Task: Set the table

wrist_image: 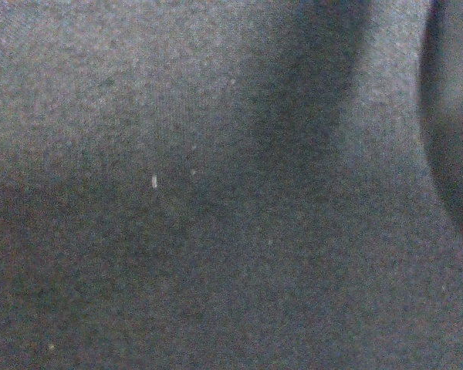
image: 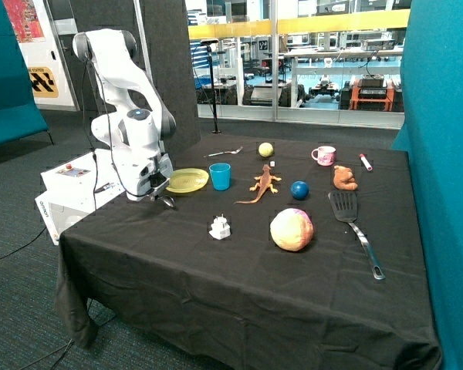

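Low over the black-draped rectangular table (image: 239, 285), the white arm's tool (image: 165, 200) hangs just beside the flat yellow plastic plate (image: 187, 181); whether its fingers are spread or pressed together I cannot tell. Next to the plate stands a blue plastic cup (image: 220, 176), and a small metal fork (image: 226, 152) lies farther back. Nothing looks laid out as a place setting yet. From the wrist, black cloth (wrist_image: 177, 193) shows, very close, with the smooth, dark edge of something at the right. Work on a setting by the plate would likely come next.
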`<action>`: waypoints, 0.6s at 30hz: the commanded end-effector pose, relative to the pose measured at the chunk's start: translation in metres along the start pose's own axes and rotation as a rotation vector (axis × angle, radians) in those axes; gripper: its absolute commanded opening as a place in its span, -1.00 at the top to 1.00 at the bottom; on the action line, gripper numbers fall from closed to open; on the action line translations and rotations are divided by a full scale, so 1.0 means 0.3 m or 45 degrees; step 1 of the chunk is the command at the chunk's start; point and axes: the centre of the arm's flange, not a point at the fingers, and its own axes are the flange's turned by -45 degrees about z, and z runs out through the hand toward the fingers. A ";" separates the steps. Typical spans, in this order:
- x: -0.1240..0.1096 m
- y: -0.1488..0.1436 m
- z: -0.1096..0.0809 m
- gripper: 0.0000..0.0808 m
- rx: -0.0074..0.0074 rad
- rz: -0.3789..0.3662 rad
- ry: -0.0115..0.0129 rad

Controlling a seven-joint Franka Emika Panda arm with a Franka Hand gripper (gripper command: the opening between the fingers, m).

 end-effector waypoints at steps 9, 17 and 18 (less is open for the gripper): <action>0.010 -0.034 0.045 1.00 0.0026 -0.015 0.0012; 0.025 -0.058 0.040 1.00 0.0026 -0.044 0.0012; 0.027 -0.061 0.039 1.00 0.0026 -0.048 0.0012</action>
